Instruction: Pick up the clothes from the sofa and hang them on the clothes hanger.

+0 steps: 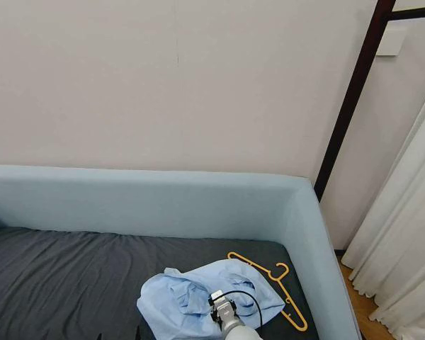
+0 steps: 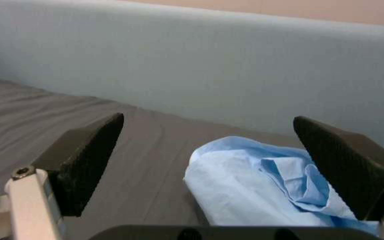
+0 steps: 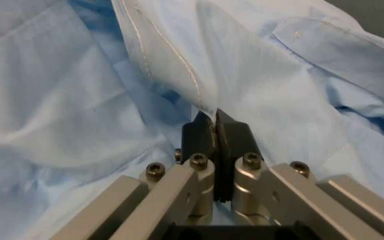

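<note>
A crumpled light blue shirt point(image 1: 212, 294) lies on the dark grey seat of the sofa point(image 1: 71, 276), with an orange clothes hanger point(image 1: 273, 280) partly under its right side. My right gripper point(image 3: 215, 119) is shut on a fold of the shirt point(image 3: 259, 75), its black pads pinching the cloth along a seam; its wrist point(image 1: 225, 312) sits over the shirt's near edge. My left gripper point(image 2: 212, 150) hangs open low over the seat, a short way from the shirt point(image 2: 259, 185), with nothing between its fingers.
The sofa's pale blue back and right arm point(image 1: 297, 205) wall in the seat. A dark rack post point(image 1: 350, 99) rises behind the sofa's right corner. White curtains point(image 1: 404, 241) hang at the right over a strip of wood floor.
</note>
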Available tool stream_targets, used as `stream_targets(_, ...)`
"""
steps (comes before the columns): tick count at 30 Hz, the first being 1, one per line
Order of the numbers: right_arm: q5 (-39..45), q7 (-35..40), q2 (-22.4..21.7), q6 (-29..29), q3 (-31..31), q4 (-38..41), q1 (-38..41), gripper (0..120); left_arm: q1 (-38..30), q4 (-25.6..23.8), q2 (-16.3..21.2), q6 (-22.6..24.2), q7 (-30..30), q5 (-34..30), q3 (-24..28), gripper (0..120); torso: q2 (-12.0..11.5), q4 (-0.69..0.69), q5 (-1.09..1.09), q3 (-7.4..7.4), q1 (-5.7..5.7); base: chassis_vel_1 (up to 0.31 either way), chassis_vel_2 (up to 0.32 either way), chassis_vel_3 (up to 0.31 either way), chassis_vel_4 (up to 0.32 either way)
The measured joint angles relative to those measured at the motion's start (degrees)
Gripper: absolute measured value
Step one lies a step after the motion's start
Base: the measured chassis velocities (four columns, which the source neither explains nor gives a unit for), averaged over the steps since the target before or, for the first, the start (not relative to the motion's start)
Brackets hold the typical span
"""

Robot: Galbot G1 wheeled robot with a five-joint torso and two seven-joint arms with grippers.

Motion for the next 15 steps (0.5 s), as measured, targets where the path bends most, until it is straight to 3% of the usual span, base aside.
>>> stream_targets(7,-3.4,-2.3,-4.3,2.5,-0.5,4.9,-1.6,0,-0.3,-2.0,2.4,1.4,0.0,-0.9,-0.1,100,0.0,0.0,0.0,0.0,0.0,0.0,0.0,0.0,0.0)
stream_targets(11,-8.7,-4.3,-7.8,5.2,-0.3,7.8,-3.0,0,-0.4,-5.6,8.3,4.2,0.5,-3.0,-0.1,100,0.0,0.0,0.0,0.0,0.0,0.0,0.0,0.0,0.0)
stream_targets(12,-8.7,-4.3,-7.8,5.2,-0.3,7.8,-3.0,0,-0.4,-5.6,8.3,4.2,0.5,-3.0,-0.1,100,0.0,0.0,0.0,0.0,0.0,0.0,0.0,0.0,0.0)
stream_targets(15,-13.0,-6.9,-10.8,8.7,0.9,9.3,-4.7,0,-0.9,-9.4,16.4,8.9,1.8,-11.0,-0.5,100,0.0,0.01,-0.01,0.0,0.0,0.0,0.0,0.0,0.0)
